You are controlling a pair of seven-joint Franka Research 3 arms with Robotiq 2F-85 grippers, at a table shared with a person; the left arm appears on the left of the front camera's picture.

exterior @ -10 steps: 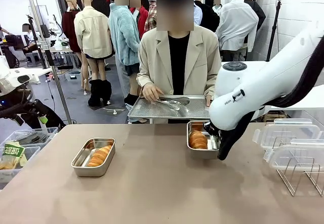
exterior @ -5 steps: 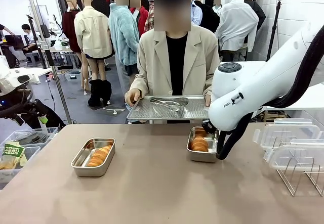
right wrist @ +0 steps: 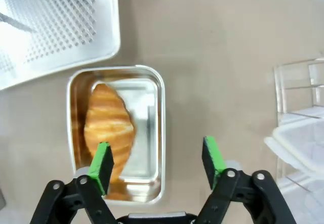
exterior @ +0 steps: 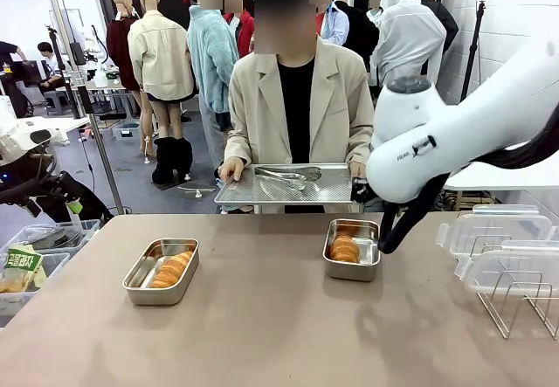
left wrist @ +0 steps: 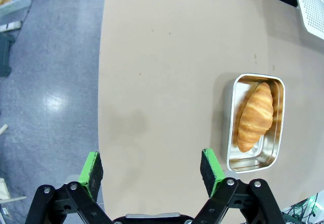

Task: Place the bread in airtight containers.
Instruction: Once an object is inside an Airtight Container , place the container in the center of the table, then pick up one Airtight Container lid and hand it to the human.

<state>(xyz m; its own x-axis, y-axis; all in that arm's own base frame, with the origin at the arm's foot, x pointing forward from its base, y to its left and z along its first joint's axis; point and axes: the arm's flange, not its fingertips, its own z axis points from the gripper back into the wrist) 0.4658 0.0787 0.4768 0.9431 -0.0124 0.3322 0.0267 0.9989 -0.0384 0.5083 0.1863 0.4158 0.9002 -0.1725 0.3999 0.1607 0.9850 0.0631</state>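
**Once both rolls are boxed: lids not yet on**

While the left gripper (left wrist: 152, 166) hangs over the left table edge, jaws spread wide and empty, nothing lies beneath it but grey floor and the bare tan tabletop (exterior: 262, 317).

Near right: a bent-wire steel rack (exterior: 515, 295), with clear plastic snap-on lids (exterior: 493, 230) stacked just behind it.

Mid-table, left: a deep rounded-corner stainless-steel box (exterior: 131, 284) holding one golden ridged croissant roll (exterior: 172, 268), lying diagonally.

Mid-table, right: a second steel box (exterior: 365, 269) with its own roll (exterior: 345, 249). The right gripper (right wrist: 157, 158) hovers above it, jaws released, gripping nothing.

Far edge: a person holds a flat perforated steel tray (exterior: 262, 202) carrying metal tongs (exterior: 293, 176).

Risks (judgement):
- One green pad sits over the roll, so any drop would crush it or shove the box.
- The lids are slick and stacked; a pinch may lift two or drag the rack.
- The diagonal roll may stand proud and stop a lid sealing.

Writing: small dark lettering on the right arm's white casing (exterior: 410, 153), too small to read surely.
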